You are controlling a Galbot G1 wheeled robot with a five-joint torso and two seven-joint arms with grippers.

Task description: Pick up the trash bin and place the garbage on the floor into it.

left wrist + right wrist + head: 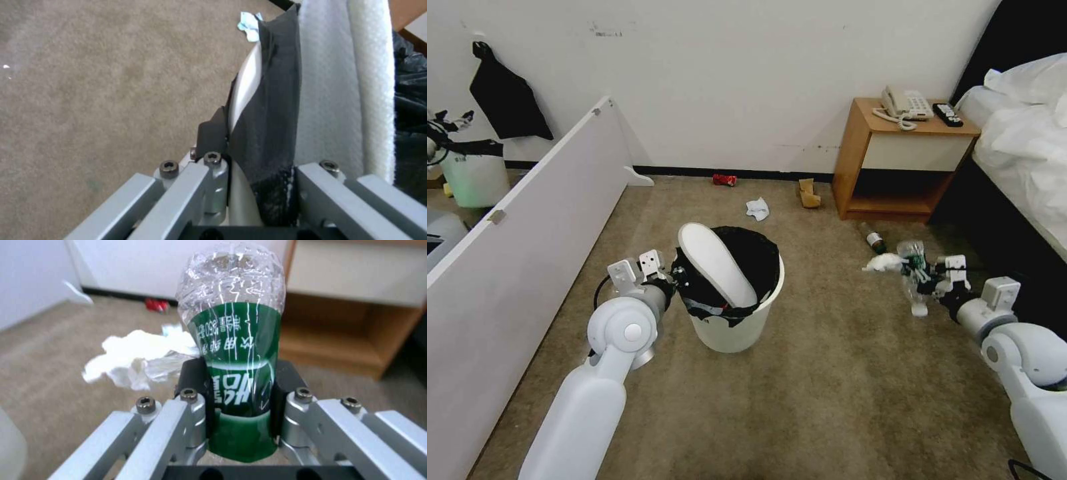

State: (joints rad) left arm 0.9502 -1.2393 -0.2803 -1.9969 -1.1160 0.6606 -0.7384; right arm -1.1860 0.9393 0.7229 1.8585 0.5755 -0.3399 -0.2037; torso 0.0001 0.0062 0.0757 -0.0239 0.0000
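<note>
Left end effector [675, 279] clamps the trash bin [735, 327] rim; right end effector [926, 279] grips a bottle [236, 366] above beige carpet [840, 387].

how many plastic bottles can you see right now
2. A clear bottle with a green label is clamped in the right claw, off the carpet. A dark bottle lies on the carpet by the nightstand. The bin may hide others.

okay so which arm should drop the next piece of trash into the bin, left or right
Right, most likely. The right gripper is shut on a clear plastic bottle with a green label, out to the side of the white plastic bin lined with a black bag. The left gripper is clamped on that bin's rim, so it is occupied.
</note>
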